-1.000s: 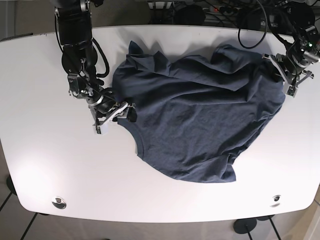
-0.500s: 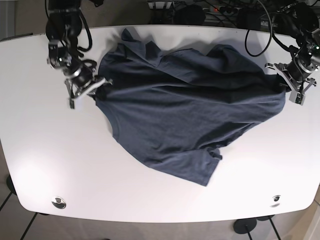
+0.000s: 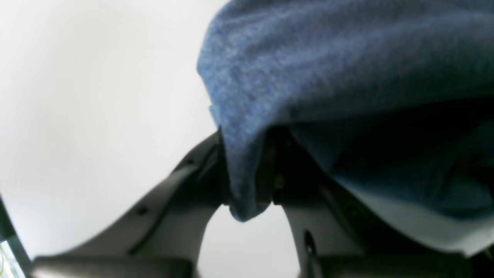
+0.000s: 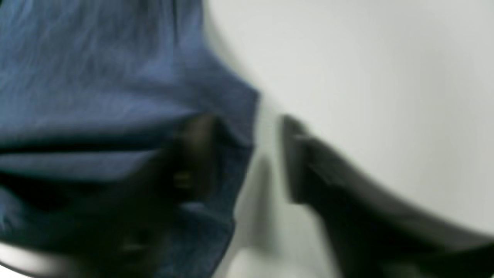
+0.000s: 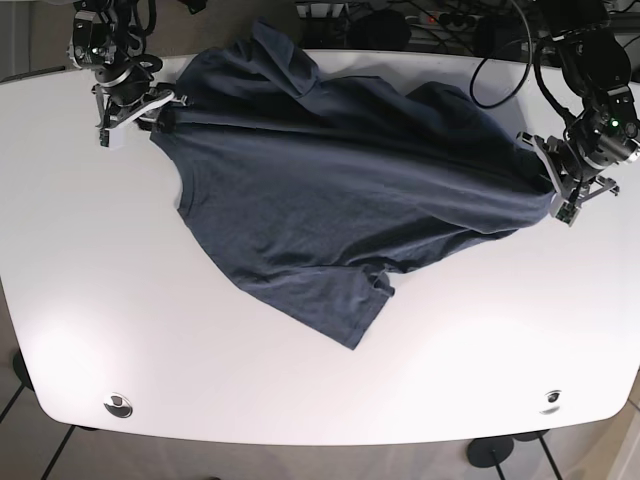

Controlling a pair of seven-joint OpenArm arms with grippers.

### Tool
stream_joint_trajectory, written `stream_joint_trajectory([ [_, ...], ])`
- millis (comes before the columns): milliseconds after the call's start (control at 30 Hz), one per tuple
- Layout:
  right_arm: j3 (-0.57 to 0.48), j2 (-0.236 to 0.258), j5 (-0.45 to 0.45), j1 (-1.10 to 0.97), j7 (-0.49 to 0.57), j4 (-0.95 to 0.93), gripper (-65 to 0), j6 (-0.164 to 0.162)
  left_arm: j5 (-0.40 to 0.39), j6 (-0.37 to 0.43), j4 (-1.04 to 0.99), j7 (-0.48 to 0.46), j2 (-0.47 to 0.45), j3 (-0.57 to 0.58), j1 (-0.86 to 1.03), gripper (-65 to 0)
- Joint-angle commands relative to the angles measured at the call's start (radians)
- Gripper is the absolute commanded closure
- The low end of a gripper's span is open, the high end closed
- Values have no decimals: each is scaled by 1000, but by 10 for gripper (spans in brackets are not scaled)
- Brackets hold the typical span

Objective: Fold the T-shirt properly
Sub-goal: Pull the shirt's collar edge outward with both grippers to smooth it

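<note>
The dark blue T-shirt [image 5: 330,190] lies stretched across the white table [image 5: 90,300], with wrinkles and one sleeve folded under at the near side [image 5: 365,300]. My left gripper [image 5: 556,192] is at the shirt's right edge. In the left wrist view it [image 3: 249,173] is shut on a fold of the T-shirt [image 3: 347,69]. At the far left corner sits my right gripper [image 5: 137,112]. In the blurred right wrist view it [image 4: 247,154] stands open: the T-shirt [image 4: 96,77] drapes over one finger, and bare table shows before the other finger [image 4: 297,162].
Cables and dark equipment [image 5: 400,20] crowd the floor beyond the table's far edge. Two round fittings [image 5: 118,405] [image 5: 550,400] sit near the front corners. The table's front edge curves across the bottom of the base view.
The right gripper has moved toward the far left corner, dragging the shirt's edge with it. The shirt is now stretched longer and flatter. The left gripper has shifted slightly nearer.
</note>
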Motion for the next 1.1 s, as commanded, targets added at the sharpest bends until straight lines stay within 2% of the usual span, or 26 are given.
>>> stream_joint_trajectory([
  [33, 3, 12, 8, 81, 18, 7, -469, 7, -10, 2, 17, -24, -20, -9, -20, -24],
  [100, 2, 12, 8, 151, 16, -39, -523, 7, -10, 2, 22, -24, -20, -9, -22, -25],
  [200, -71, 30, 8, 282, 13, -156, -530, 7, -10, 2, 23, -24, -20, -9, -20, -25],
  [267, -138, 59, 8, 348, 13, -222, -531, 7, -10, 2, 23, -24, -20, -9, -19, -25],
  [367, -244, 64, 8, 459, 24, -352, -528, 7, -10, 2, 23, -24, -19, -9, -17, -25],
  [533, -341, 64, 8, 602, 96, -556, -526, 7, -10, 2, 22, -24, -17, -9, -17, -25],
  [667, -468, 58, 11, 615, 98, -541, -525, 7, -10, 2, 22, -24, -17, -9, -22, -25],
  [733, -497, 29, 8, 615, 99, -536, -523, 5, -10, 2, 20, -24, -17, -9, -23, -25],
  [800, -497, 20, 8, 615, 105, -539, -469, 5, -10, 2, 22, -24, -17, -9, -23, -25],
  [833, -497, 20, 8, 617, 116, -539, -398, 5, -10, 2, 22, -24, -17, -10, -23, -25],
  [867, -497, 20, 8, 617, 138, -539, -244, 5, -10, 2, 22, -24, -17, -10, -23, -25],
  [933, -497, 21, 8, 623, 155, -539, -16, 4, -10, 2, 20, -24, -17, -12, -23, -25],
  [1000, -497, 29, 14, 623, 158, -530, -43, 5, -11, 2, 25, -24, -9, -13, -25, -24],
  [1033, -497, 30, 15, 620, 158, -512, -17, 5, -16, 2, 26, -24, 1, -19, -26, -24],
  [1100, -486, 47, 17, 582, 155, -429, -17, 5, -57, 2, 55, -24, 21, -73, -34, -24],
])
